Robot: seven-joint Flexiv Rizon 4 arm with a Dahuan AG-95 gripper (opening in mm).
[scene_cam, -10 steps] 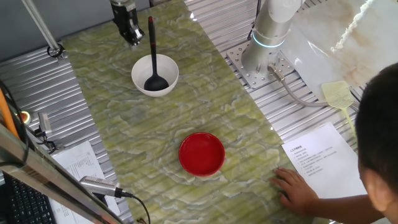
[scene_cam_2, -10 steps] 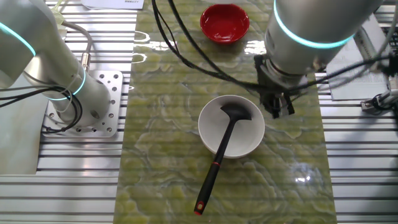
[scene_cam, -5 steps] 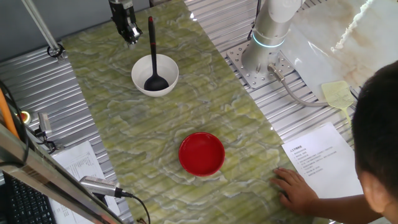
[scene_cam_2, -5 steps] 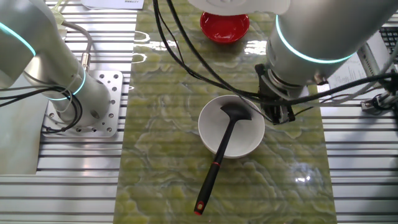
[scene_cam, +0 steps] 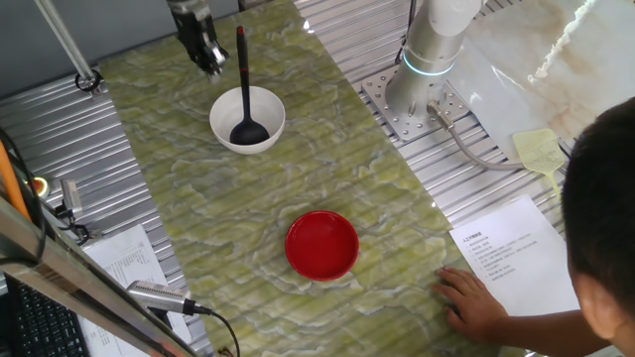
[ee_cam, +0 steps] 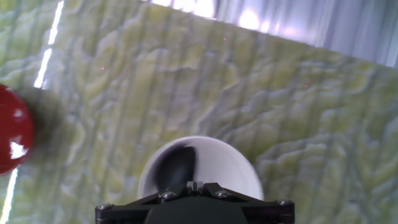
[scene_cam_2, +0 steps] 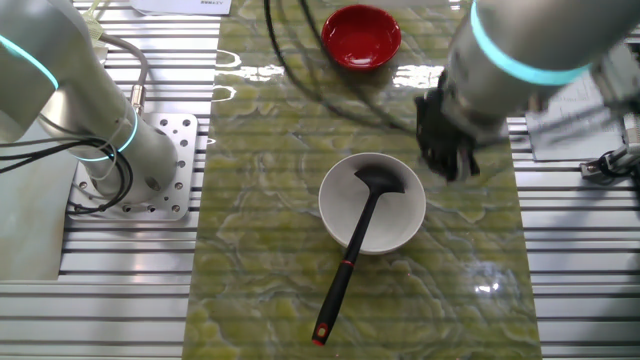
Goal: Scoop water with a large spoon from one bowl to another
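Observation:
The white bowl stands on the green marbled table with the black large spoon lying in it. Its scoop rests inside and its handle leans out over the rim. The red bowl stands apart, nearer the person. No water is discernible in either bowl. My gripper hovers beside the white bowl, clear of the spoon handle, its fingertips together with nothing between them.
A person's head and hand are at the table's near right corner, by a sheet of paper. The arm's base stands on the ribbed metal at the right. A second arm stands left in the other fixed view.
My gripper has shifted slightly away from the white bowl and shows motion blur in the other fixed view. The spoon and both bowls have not moved.

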